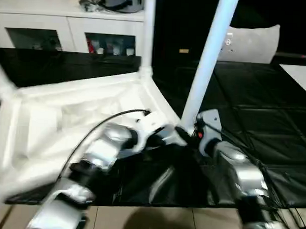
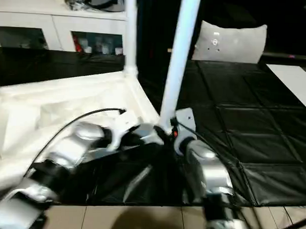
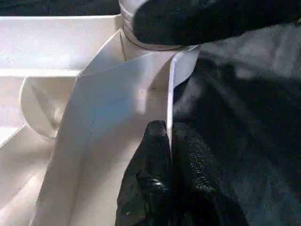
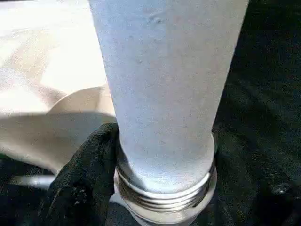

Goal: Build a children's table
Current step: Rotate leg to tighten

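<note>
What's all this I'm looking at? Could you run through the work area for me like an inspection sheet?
Surface: black padded mat over a tiled floor.
Job's things: white table top lying underside up; two legs standing in the far corner sockets, another leg at the near corner.
Clutter: white board on the mat at the right.
Grippers: left tool shut on the table top's edge; right tool closed around the near leg's threaded base.
Cables: black cable along the left arm.
Surroundings: white cabinet with glass doors, grey cushion.

The table top (image 1: 83, 107) and legs (image 1: 207, 61) were white; the mat (image 1: 253, 123) black; the forearms (image 1: 241, 173) silver.
</note>
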Tool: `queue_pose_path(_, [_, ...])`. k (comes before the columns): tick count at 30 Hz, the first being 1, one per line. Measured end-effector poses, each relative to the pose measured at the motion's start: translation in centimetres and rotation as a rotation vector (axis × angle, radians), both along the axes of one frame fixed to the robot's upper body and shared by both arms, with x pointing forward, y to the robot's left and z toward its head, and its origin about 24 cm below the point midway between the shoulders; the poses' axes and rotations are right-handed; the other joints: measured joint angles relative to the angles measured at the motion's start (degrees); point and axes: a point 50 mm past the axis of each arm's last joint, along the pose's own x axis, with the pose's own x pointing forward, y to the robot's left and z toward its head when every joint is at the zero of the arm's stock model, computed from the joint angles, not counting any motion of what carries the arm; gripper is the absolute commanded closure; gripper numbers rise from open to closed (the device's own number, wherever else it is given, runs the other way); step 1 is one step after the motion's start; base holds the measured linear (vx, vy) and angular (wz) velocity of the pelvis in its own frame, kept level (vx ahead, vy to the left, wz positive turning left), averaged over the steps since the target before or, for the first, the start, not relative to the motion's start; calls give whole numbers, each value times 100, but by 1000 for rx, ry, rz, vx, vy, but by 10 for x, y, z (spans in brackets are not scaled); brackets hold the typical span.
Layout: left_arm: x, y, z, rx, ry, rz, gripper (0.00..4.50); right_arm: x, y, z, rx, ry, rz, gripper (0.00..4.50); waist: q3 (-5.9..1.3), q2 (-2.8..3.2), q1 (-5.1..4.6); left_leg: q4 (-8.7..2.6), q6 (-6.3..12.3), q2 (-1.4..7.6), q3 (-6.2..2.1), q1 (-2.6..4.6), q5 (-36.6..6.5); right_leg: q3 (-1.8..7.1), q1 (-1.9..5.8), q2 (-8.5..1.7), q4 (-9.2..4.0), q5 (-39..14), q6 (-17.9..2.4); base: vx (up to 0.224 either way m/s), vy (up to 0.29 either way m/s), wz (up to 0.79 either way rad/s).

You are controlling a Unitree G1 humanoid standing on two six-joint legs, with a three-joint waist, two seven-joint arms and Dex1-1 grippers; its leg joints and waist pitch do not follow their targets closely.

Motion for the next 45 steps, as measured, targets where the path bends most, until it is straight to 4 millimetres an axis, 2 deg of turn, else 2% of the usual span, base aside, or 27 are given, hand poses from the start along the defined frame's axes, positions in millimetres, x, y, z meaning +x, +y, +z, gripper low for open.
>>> queue_pose_path(1, [0,-1,0,-2,-1,0,450,0,-1,0,0,-3,-2,143,0,0,-1,-1,1,0,0,-1,-1,1,0,0,0,5,-7,0,0,0])
queue_pose_path(2, [0,-1,1,-2,-2,-1,450,0,-1,0,0,-8,-2,143,0,0,2,-1,3,0,0,0,-2,0,0,1,3,16,-11,0,0,0])
queue_pose_path(3, [0,-1,1,-1,-5,-5,450,0,-1,0,-1,-12,-3,108,0,1,9,-3,5,0,0,0,-2,0,0,1,3,37,-8,0,0,0])
queue_pose_path(6, [1,-1,2,3,-28,-34,450,-2,-2,1,6,-33,3,103,0,1,25,-21,4,5,-1,-1,-2,-5,-9,5,5,77,7,0,0,0])
queue_pose_path(8, [1,3,3,3,-36,-64,450,-5,-3,1,14,-52,19,68,0,3,48,-36,2,10,-3,-5,-1,-9,-21,9,13,91,-12,0,0,0])
queue_pose_path(10, [2,5,4,8,-45,-72,450,-6,-2,1,18,-59,34,58,-1,5,70,-52,0,11,-3,-4,0,-11,-28,11,13,95,-17,0,0,0])
queue_pose_path(13, [1,16,6,23,-57,-142,450,-12,-14,2,14,-81,143,22,0,6,104,-61,-1,16,-3,-26,0,-12,-55,16,12,94,-15,0,0,0])
queue_pose_path(17, [-3,35,10,39,-70,-234,450,-20,-22,9,5,-106,331,2,0,7,166,-60,-1,20,-2,-73,2,-19,-101,18,16,94,-15,0,0,0])
queue_pose_path(23, [-15,45,10,62,-63,-417,450,-23,-39,24,-63,-163,510,2,0,6,312,-37,4,17,1,-86,-1,-20,-92,7,13,94,-17,0,0,0])
queue_pose_path(27, [-21,52,10,82,-44,-519,450,-31,-41,23,-99,-128,707,2,0,-3,335,-32,3,20,1,-81,0,-22,-87,6,23,94,-17,0,0,0])
queue_pose_path(31, [-24,57,11,101,-36,-574,450,-37,-42,21,-103,-85,821,2,0,-17,336,-21,4,22,1,-80,2,-23,-88,6,38,94,-16,0,0,0])
queue_pose_path(35, [-26,58,11,105,-32,-616,450,-40,-40,18,-78,-54,890,49,-1,-25,341,-13,5,22,1,-81,2,-23,-88,5,42,94,-16,0,0,0])
queue_pose_path(45, [-27,58,11,110,-33,-636,450,-39,-38,15,-52,-27,918,124,-2,-29,346,-8,7,24,2,-84,3,-24,-89,5,46,94,-17,0,0,0])
